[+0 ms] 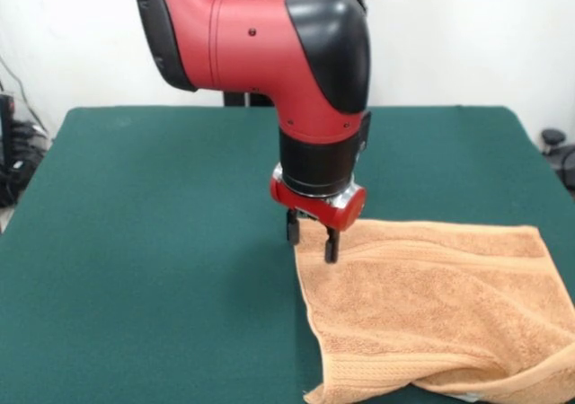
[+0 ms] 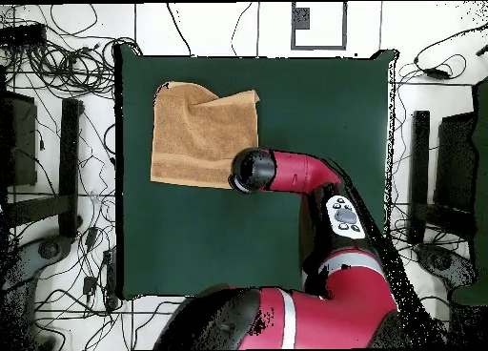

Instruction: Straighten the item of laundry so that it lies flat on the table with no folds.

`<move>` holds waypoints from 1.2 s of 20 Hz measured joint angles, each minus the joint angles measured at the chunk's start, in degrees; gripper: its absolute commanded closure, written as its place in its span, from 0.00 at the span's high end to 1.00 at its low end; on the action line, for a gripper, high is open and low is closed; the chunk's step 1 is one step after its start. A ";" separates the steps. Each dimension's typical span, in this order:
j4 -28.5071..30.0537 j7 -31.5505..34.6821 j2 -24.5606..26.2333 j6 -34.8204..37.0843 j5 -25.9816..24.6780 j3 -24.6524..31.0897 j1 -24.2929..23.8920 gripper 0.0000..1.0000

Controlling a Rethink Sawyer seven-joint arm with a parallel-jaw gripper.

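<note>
Towel (image 1: pixel 431 310) mostly spread on table (image 1: pixel 153 242); near edge seen rumpled and folded under, so flattening judged unfinished. Gripper (image 1: pixel 312 236) parted, empty, at towel's corner.

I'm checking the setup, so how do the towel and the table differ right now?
The towel is light orange-tan terry; the table is dark green. The towel covers only one corner area of the far wider table. The towel is rumpled with folds; the table is flat. The end effector hovers at the towel's corner.
</note>
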 measured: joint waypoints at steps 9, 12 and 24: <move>1.93 0.00 -1.02 -0.01 -3.15 0.31 -3.04 1.00; 2.17 0.00 -1.12 -0.02 -3.71 0.60 -3.40 1.00; 2.20 0.00 -1.21 0.00 -5.07 1.62 -3.76 1.00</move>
